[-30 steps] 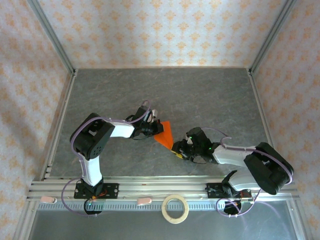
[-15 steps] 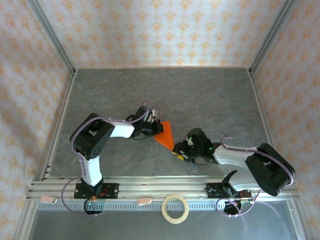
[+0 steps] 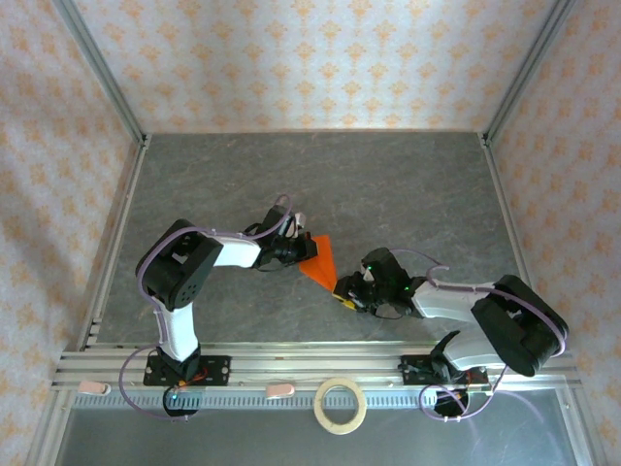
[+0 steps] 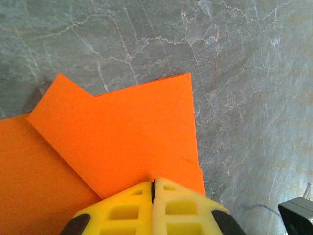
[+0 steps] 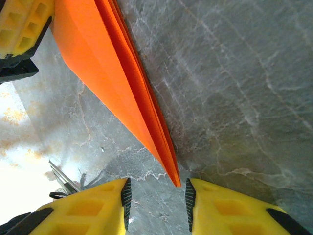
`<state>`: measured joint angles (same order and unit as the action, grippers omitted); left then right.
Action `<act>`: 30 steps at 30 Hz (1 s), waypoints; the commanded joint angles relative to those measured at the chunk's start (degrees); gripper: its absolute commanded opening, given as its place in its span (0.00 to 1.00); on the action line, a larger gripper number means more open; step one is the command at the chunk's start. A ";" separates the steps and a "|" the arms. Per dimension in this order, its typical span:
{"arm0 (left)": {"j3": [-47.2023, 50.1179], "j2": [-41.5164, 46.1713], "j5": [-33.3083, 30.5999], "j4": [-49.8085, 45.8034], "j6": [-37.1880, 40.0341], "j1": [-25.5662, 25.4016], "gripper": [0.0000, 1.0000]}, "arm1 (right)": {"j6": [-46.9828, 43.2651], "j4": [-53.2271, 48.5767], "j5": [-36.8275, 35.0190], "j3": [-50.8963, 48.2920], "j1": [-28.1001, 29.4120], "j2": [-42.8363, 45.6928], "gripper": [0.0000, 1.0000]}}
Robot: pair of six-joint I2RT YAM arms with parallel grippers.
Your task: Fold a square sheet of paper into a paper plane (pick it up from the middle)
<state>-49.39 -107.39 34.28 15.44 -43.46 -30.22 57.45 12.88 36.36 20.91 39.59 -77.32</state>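
At mid-table, L gripper (image 3: 299, 250) (image 4: 153, 183) is clamped tight on the far-left edge of paper plane (image 3: 320, 262) (image 4: 132, 132) (image 5: 107, 73), yellow fingers (image 4: 176, 200) pressed together. R gripper (image 3: 344, 294) (image 5: 157, 196) is narrowly parted, w/ the plane's near pointed tip in the gap. Plane spans btw both grippers over grey table (image 3: 388, 184). Tape ring (image 3: 341, 405) sits on near rail.

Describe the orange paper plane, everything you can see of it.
The paper plane is bright orange matte paper folded into a narrow pointed wedge, stacked layers showing along its long edge. It sits mid-table. The left gripper is shut on its wide end, yellow fingers pressed together. The tip lies in the gap of the open right gripper, touching neither finger. Whether it rests on the grey table is unclear.
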 commanded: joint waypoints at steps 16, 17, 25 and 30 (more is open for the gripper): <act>1.75 -2.60 -0.71 -3.49 -0.09 0.66 0.00 | 0.86 6.25 -4.57 1.07 0.51 -0.23 0.35; 1.67 -2.58 -0.71 -3.44 -0.17 0.69 0.00 | 0.90 6.47 -4.67 0.98 0.48 -0.26 0.35; 1.15 -2.59 -0.08 -3.09 -0.83 0.58 0.00 | 1.08 10.69 -6.29 -0.23 0.40 -1.12 0.32; 1.31 -2.61 -0.09 -2.51 -1.40 0.58 0.00 | 0.58 10.89 -7.40 -0.49 0.40 -1.50 0.29</act>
<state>-49.39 -107.39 34.50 15.51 -44.01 -30.22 58.06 22.00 31.24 21.10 39.81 -78.39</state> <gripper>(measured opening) 0.053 0.297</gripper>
